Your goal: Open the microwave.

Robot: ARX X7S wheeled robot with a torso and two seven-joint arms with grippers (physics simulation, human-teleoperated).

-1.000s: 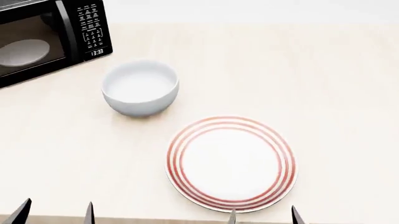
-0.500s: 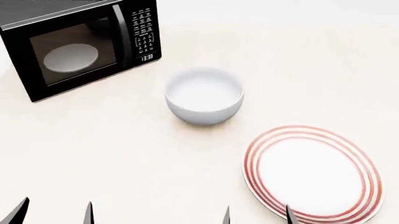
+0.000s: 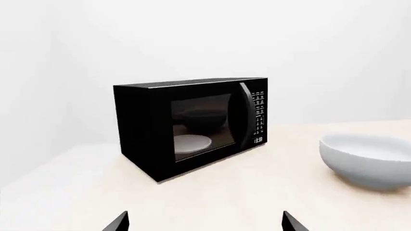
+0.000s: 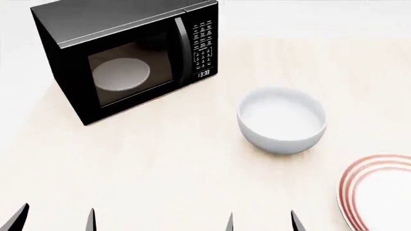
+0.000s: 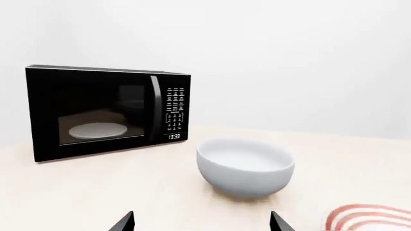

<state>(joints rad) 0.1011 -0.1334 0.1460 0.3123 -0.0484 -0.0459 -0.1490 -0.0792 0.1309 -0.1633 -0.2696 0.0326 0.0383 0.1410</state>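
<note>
Approach step, nothing gripped: left gripper [image 4: 55,219] and right gripper [image 4: 260,221] both spread apart, empty, low at the near table edge. Microwave [image 4: 128,57] well ahead of the left gripper, door shut, vertical handle [image 4: 182,45] facing it. White bowl [image 4: 281,119] ahead of the right. Next, probably: reaching forward to hook that handle

Bare surface [image 4: 147,163] up to the microwave [image 4: 128,57] door; bowl [image 4: 281,120] sits right of that lane, apparently clear.

Closed microwave [image 3: 192,127] – bowl [image 3: 367,159] beside
</note>
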